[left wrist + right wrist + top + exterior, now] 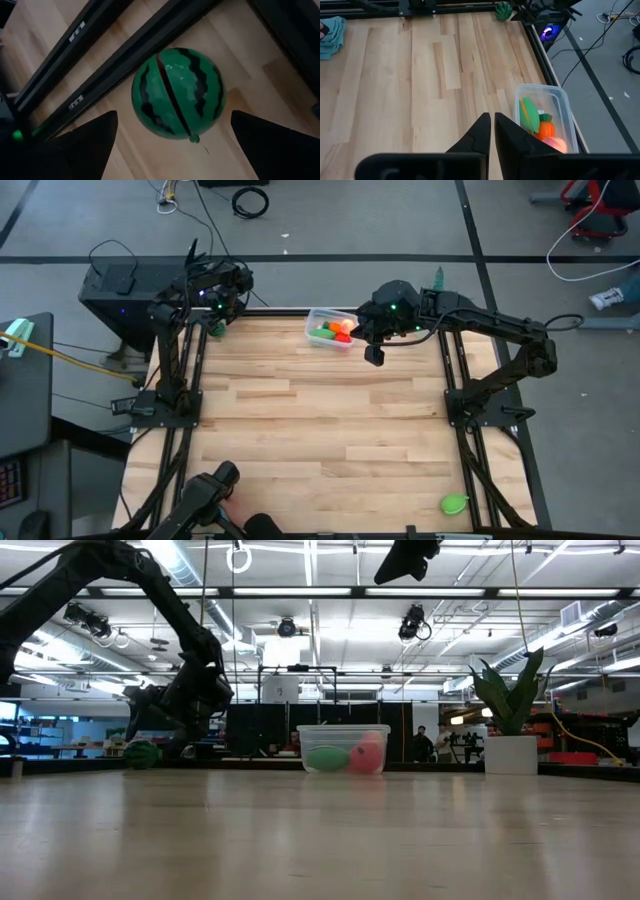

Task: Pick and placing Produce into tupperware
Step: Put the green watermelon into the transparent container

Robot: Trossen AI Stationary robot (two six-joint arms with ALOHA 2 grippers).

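The left gripper (pixel 172 137), fingers apart, hangs over the toy watermelon (pixel 178 93) at the table's (pixel 300 440) far left corner. The right gripper (pixel 492 131), fingers together, is beside the tupperware (pixel 546 120).

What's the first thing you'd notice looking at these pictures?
A striped green toy watermelon fills the left wrist view, lying on the table's far left corner between the open fingers of the left gripper. Next, the clear tupperware at the far edge, already holding colourful produce, with the shut right gripper raised beside it.
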